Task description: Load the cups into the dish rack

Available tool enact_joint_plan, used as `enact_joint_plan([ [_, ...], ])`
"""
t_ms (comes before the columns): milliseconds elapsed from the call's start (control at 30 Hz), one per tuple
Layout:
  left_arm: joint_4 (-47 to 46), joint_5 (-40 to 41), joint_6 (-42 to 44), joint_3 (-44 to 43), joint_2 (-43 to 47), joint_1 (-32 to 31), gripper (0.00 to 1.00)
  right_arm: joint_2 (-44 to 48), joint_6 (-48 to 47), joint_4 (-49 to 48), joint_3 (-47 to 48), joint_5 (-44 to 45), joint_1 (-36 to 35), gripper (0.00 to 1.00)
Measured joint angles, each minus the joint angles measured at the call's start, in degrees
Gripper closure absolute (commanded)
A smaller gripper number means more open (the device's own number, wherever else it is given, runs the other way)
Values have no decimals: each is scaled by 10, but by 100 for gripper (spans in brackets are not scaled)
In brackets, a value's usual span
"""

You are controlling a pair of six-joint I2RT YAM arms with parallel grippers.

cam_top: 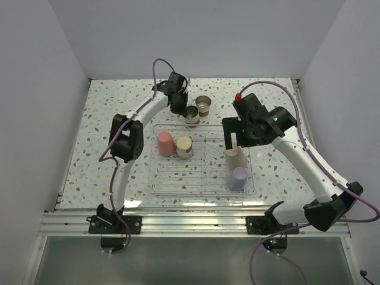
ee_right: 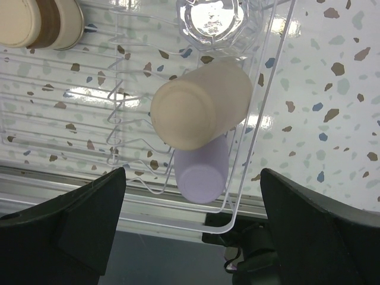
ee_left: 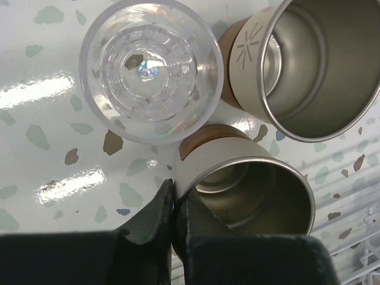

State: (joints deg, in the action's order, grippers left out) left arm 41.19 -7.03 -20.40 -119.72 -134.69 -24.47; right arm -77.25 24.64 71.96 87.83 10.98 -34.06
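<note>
The right gripper (ee_right: 193, 175) hung wide open, touching nothing, above the beige cup (ee_right: 199, 104) and the lavender cup (ee_right: 200, 169) (both upside down) at the right end of the dish rack (cam_top: 202, 191). Toward the bench's far edge, just outside the rack, the left gripper (ee_left: 173, 217) pinched the wall of a steel cup (ee_left: 249, 190). The second steel cup (ee_left: 320, 65) beyond bore a starburst mark.

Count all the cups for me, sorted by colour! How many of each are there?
Steel cups: 3
Clear cups: 2
Beige cup: 1
Lavender cup: 1
Pink cup: 1
Total: 8 cups
</note>
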Motion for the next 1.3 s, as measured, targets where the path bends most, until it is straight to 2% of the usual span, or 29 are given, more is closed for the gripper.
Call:
enact_joint_plan([
  [267,-5,-1,-1,5,22,1,100,3,4,-7,0,-3,0,2],
  [400,-31,-42,-17,50,96,15,100,8,7,-40,5,-47,4,2],
  [500,-77,-104,-41,108,178,43,100,6,16,-85,32,-103,12,2],
  [667,-214,-236,-109,250,315,96,100,-15,55,-192,99,-219,42,2],
  [900,-461,-374,-284,459,437,112,100,-33,193,-409,51,-370,77,2],
  [1033,-582,-409,-384,528,474,112,100,-58,255,-482,31,-420,77,2],
  [1300,-776,-423,-528,596,534,112,100,-71,303,-537,31,-451,77,2],
])
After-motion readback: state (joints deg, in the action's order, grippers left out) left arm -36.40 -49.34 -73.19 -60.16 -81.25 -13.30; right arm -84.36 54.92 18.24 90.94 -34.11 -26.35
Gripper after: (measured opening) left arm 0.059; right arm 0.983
